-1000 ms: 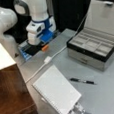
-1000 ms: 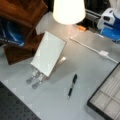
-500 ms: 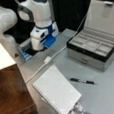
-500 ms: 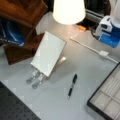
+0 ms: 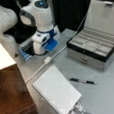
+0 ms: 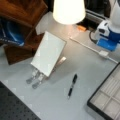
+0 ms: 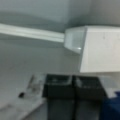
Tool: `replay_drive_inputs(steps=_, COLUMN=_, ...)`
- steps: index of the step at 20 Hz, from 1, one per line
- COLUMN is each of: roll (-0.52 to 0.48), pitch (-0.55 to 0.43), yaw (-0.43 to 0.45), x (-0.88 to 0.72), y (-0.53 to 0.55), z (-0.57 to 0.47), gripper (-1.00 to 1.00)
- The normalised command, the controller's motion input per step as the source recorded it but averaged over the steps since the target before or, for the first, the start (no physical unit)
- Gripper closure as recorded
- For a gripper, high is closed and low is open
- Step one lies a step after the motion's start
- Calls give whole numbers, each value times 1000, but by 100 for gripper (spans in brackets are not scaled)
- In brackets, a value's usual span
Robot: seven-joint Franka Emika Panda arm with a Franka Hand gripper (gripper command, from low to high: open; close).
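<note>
Grey worktop [image 5: 103, 95] carries all items. In a front view the gripper [image 5: 41, 48] stands low at the upper left of the frame, over a white cable [image 5: 37, 71] with a small white adapter block [image 5: 47, 59] just below it. A spiral notebook [image 5: 57, 93] lies at lower centre, a pen [image 5: 82, 81] to its right, apart from it, and an open compartment box [image 5: 93, 47] at the right.

In a front view the gripper [image 6: 106, 33] sits at the upper right, the adapter block [image 6: 103, 53] just below it, the pen [image 6: 72, 85] at lower centre, the notebook [image 6: 48, 53] at centre left beneath a lampshade [image 6: 68, 10].

Wrist view: the jaws appear closed together, dark fingers [image 7: 58, 87] meeting at lower centre. The adapter block [image 7: 98, 48] lies just above them, the cable [image 7: 30, 32] running off to the left. Contact cannot be confirmed.

Judgement: nothing is gripped; the approach to the block is still under way, the grasp not made.
</note>
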Motion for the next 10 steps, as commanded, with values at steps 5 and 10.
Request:
replay_drive_inputs(steps=5, roll=85, pitch=-636, yaw=165, x=-855, y=-383, z=-584, gripper=100)
replay_drive_inputs(steps=10, roll=94, pitch=-668, yaw=142, x=-948, y=-381, z=-597, gripper=100)
